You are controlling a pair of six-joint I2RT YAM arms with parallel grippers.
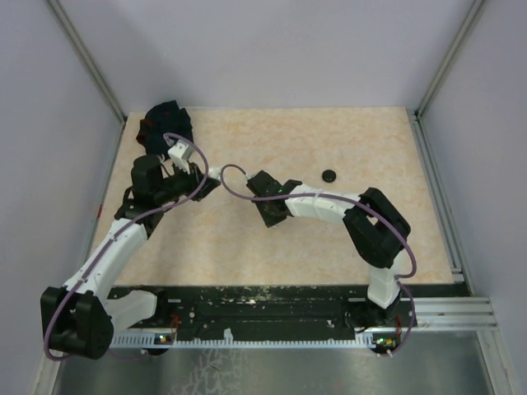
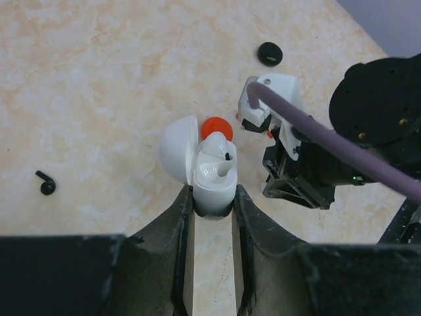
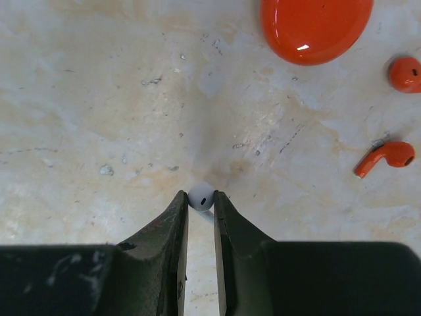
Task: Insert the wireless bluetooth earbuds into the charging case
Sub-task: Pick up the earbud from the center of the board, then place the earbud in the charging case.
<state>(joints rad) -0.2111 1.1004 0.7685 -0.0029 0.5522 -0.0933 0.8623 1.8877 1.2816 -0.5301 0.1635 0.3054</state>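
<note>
Pinches 1 white earbud (image 3: 201,196) in the right gripper (image 3: 200,205) midway between the side edges, clamps the lid-open charging case (image 2: 212,187) in the left gripper (image 2: 212,203) toward the left edge; delivery step in hand, likely needing careful alignment over the seemingly vacant socket (image 2: 216,172).

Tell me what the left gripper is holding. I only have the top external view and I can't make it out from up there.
Observer: The left gripper is shut on a glossy white plastic charging case, with its domed lid open.
Operator: And the right gripper?
Observer: The right gripper pinches a tiny white bean-shaped earbud between its fingertips.
Operator: Any other earbuds loose near it?
Observer: A stemmed orange plastic earbud lies on the marbled tabletop, near a glossy orange rounded case.
</note>
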